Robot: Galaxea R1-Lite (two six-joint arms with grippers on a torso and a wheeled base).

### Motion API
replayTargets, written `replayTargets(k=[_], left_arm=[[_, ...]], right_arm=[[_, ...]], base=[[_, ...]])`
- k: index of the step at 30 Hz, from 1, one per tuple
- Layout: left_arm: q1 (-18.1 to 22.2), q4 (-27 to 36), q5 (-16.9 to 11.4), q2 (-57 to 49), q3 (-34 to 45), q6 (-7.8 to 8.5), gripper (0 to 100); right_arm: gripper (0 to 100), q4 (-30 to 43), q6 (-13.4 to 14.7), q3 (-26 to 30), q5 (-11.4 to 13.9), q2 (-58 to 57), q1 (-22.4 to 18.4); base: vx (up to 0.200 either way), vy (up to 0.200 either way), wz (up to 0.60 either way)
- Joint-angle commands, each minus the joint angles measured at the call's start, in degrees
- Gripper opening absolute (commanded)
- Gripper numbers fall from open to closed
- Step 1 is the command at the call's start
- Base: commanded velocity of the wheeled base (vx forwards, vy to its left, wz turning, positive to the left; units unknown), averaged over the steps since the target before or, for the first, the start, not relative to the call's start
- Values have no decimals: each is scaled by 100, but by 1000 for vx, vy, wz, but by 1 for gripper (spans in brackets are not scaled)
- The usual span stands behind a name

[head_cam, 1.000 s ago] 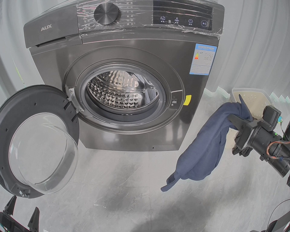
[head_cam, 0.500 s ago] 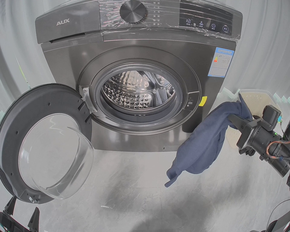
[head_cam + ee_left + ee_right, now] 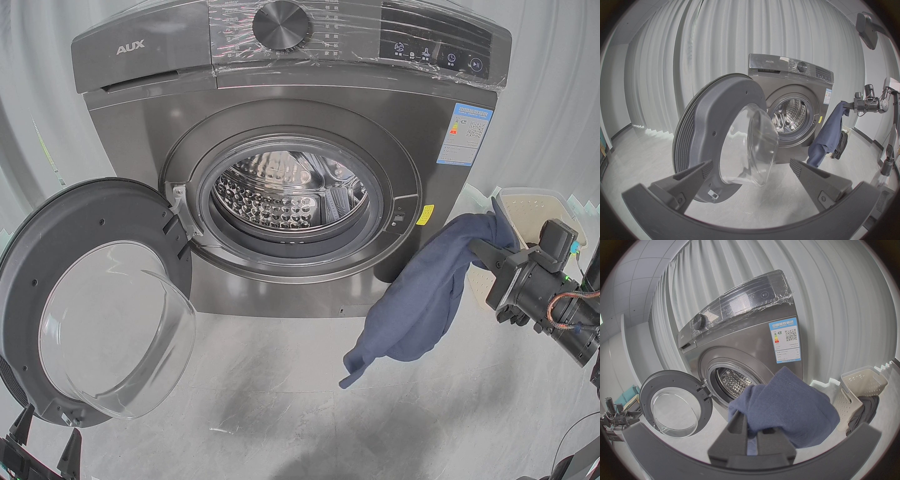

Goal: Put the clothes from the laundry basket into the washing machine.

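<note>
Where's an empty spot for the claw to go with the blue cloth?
The washer's drum looks empty, its door swung wide to the left. Bare floor lies between the door and the hanging blue cloth. It's crowded at the right: right claw, cloth and basket sit close together.

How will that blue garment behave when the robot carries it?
Probably floppy: the blue garment hangs in limp folds from the right tool. Likely light, since one pinch holds it. Its dangling end may catch on the drum opening.
</note>
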Motion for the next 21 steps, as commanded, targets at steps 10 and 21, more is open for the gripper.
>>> replayTargets(k=[10,21], left_arm=[[16,-18,18,-95,92,71,100],[42,-9,61,-104,101,291,100]], right_arm=[[0,-95,203,28,-7,259,185],[0,-130,283,-895,19,927,466]], base=[[0,0,0],[0,0,0]])
